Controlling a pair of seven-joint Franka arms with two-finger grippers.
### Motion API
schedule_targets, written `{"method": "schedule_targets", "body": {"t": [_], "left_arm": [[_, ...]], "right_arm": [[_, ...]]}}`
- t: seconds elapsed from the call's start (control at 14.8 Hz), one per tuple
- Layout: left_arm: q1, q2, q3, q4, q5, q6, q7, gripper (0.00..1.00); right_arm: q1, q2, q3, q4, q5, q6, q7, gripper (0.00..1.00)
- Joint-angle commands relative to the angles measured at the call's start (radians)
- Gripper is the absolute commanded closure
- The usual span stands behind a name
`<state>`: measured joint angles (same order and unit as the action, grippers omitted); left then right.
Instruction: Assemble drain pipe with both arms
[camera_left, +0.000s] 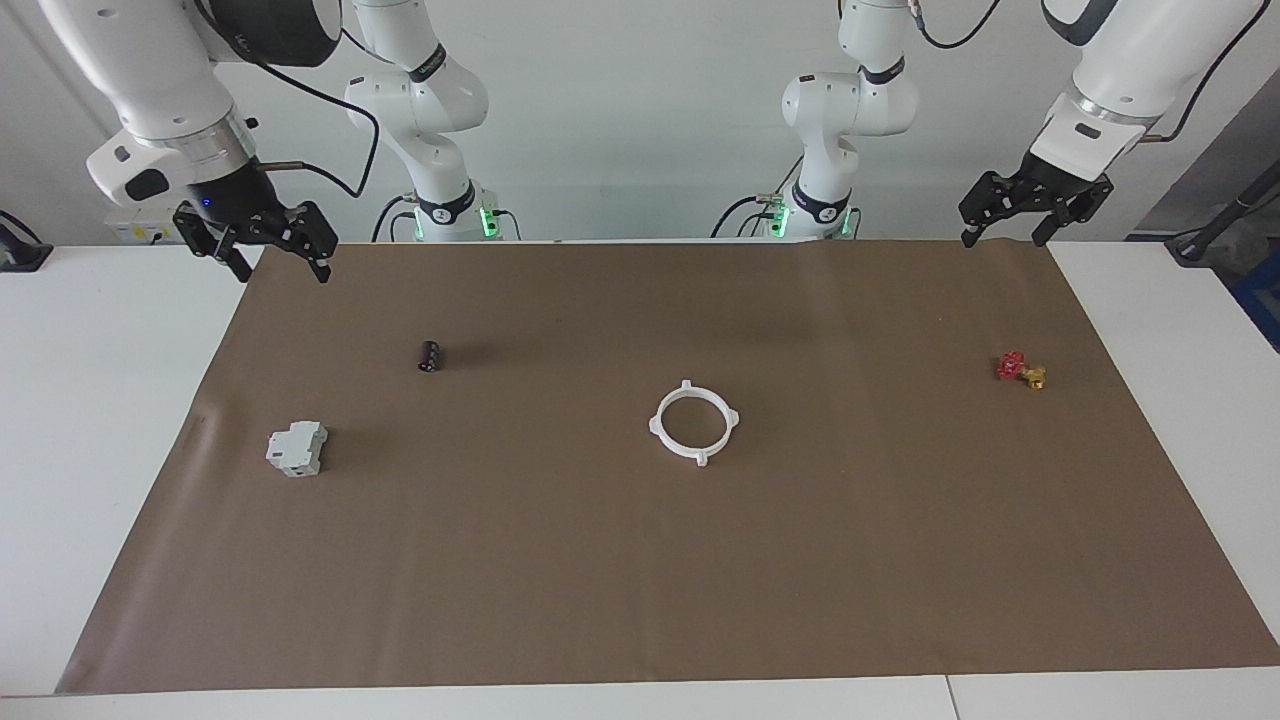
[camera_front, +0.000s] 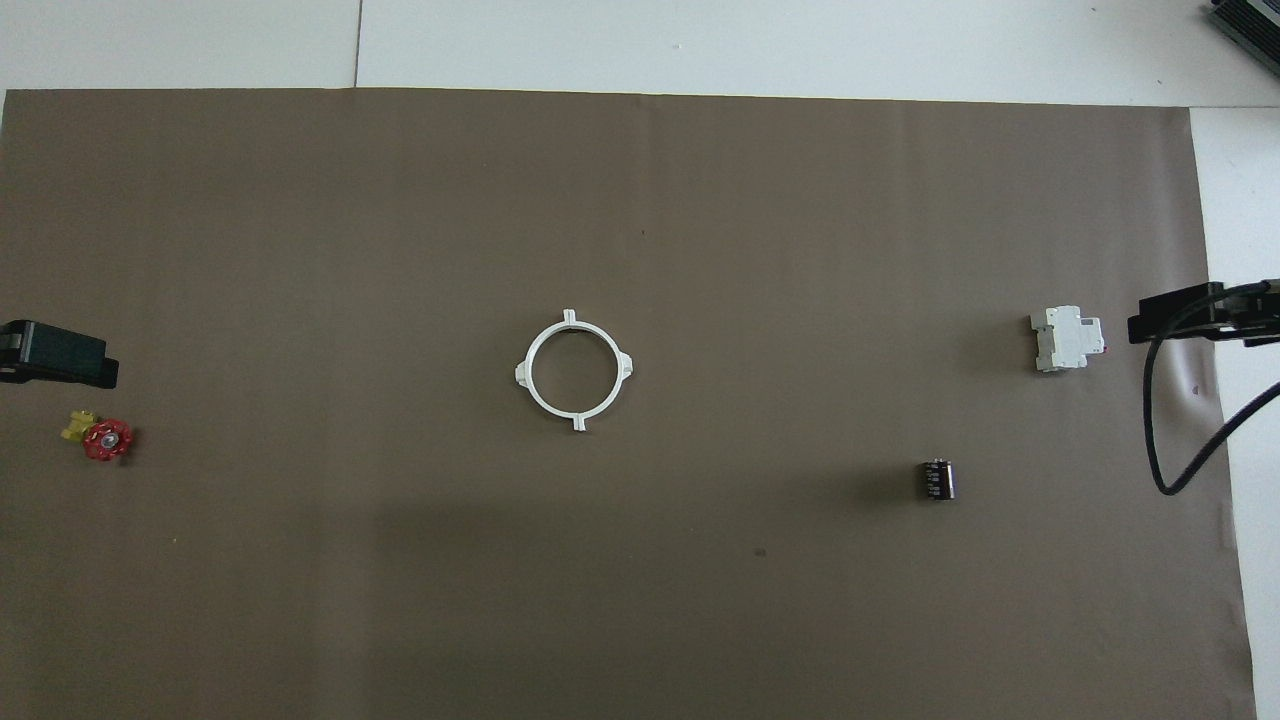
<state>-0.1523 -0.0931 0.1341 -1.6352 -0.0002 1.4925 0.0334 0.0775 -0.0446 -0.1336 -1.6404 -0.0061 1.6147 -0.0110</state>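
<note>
Looking down, we see the drain pipe (camera_left: 694, 422) lying as one joined ring mid-mat, untouched. Our right gripper (camera_left: 278, 251) hangs fingers spread and empty over the mat's edge at its own end, above the grey-white block (camera_left: 297, 448) and black cylinder (camera_left: 430, 355); our left gripper (camera_left: 1003, 220) hangs likewise spread, over the red-and-yellow valve (camera_left: 1020, 369)

A robotics lab: two white robot arms (camera_left: 440, 110) bolted at the top of the frame, cables trailing, stand over a white counter (camera_left: 100, 400) covered centrally by a brown paper sheet (camera_left: 640, 560), against bare walls.
</note>
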Motion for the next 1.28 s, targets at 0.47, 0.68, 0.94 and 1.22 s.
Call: {"method": "schedule_targets", "body": {"t": [0.47, 0.68, 0.94, 1.22], "left_arm": [[0.000, 0.007, 0.001, 0.001, -0.009, -0.021, -0.014, 0.00], [0.000, 0.006, 0.001, 0.001, -0.009, -0.018, -0.012, 0.00], [0.000, 0.006, 0.001, 0.001, -0.009, -0.018, -0.013, 0.00], [0.000, 0.006, 0.001, 0.001, -0.009, -0.018, -0.013, 0.00]], "right_arm": [[0.002, -0.020, 0.000, -0.024, -0.015, 0.008, -0.026, 0.00], [0.002, -0.020, 0.000, -0.024, -0.015, 0.008, -0.026, 0.00], [0.002, -0.020, 0.000, -0.024, -0.015, 0.008, -0.026, 0.00], [0.001, -0.020, 0.000, -0.024, -0.015, 0.008, -0.026, 0.00]]}}
